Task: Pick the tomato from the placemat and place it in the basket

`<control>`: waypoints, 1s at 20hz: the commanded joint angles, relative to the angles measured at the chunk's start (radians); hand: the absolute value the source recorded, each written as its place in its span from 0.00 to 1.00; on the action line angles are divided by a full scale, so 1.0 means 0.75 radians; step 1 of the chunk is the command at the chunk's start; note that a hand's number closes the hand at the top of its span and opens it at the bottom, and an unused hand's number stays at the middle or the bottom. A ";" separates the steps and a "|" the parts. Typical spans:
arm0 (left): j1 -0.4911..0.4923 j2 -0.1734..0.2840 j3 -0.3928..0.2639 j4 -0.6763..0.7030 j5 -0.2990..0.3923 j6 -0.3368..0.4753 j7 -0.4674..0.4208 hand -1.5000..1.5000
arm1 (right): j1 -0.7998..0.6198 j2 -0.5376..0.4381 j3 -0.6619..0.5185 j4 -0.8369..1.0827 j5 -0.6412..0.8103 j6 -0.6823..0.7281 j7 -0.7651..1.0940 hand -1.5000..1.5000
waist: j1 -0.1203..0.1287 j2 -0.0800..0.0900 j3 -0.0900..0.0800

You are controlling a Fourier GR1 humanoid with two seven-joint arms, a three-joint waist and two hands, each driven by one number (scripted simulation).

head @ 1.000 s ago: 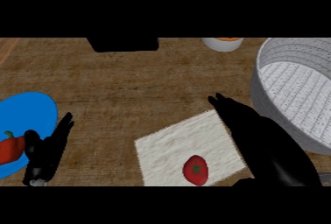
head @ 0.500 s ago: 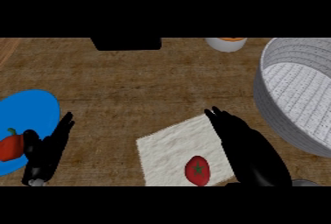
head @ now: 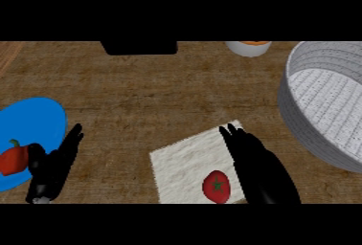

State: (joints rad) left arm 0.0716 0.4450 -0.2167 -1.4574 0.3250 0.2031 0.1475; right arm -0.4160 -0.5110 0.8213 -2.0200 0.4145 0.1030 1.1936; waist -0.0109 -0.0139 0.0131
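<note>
tomato (head: pixel 217 187) on white placemat (head: pixel 185 165), just beside open-fingered right hand (head: pixel 259 168)

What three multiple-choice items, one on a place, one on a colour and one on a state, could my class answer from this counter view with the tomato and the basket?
1. Where does the tomato lie?
A. in the basket
B. on the white placemat
C. on the blue plate

2. What colour is the plate at the view's left?
A. blue
B. green
C. white

3. How is the right hand?
A. curled round the tomato
B. open, fingers straight, beside the tomato
C. inside the basket

Answers:
1 B: the tomato sits near the lower edge of the placemat, apart from the basket.
2 A: the plate is blue, with a red pepper on it.
3 B: the fingers stretch straight over the placemat's right side, holding nothing.
</note>
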 commanded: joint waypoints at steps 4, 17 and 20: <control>0.102 -0.087 -0.084 0.077 -0.044 0.030 0.030 0.50 | 0.043 0.103 -0.020 0.087 0.091 0.005 0.165 0.00 | 0.013 0.017 -0.019; 0.039 -0.026 0.014 0.091 -0.001 -0.057 0.078 0.50 | 0.177 0.282 0.060 0.246 0.236 0.081 0.158 0.00 | 0.009 0.018 -0.020; 0.019 -0.031 0.010 0.083 -0.015 -0.042 0.128 0.50 | 0.195 0.270 0.015 0.304 0.239 0.077 0.087 0.00 | 0.009 0.020 -0.018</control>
State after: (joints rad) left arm 0.0725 0.4195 -0.2053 -1.4631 0.2970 0.1863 0.1619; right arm -0.2730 -0.3462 0.8379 -1.8180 0.5843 0.1164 1.1282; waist -0.0051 -0.0109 0.0152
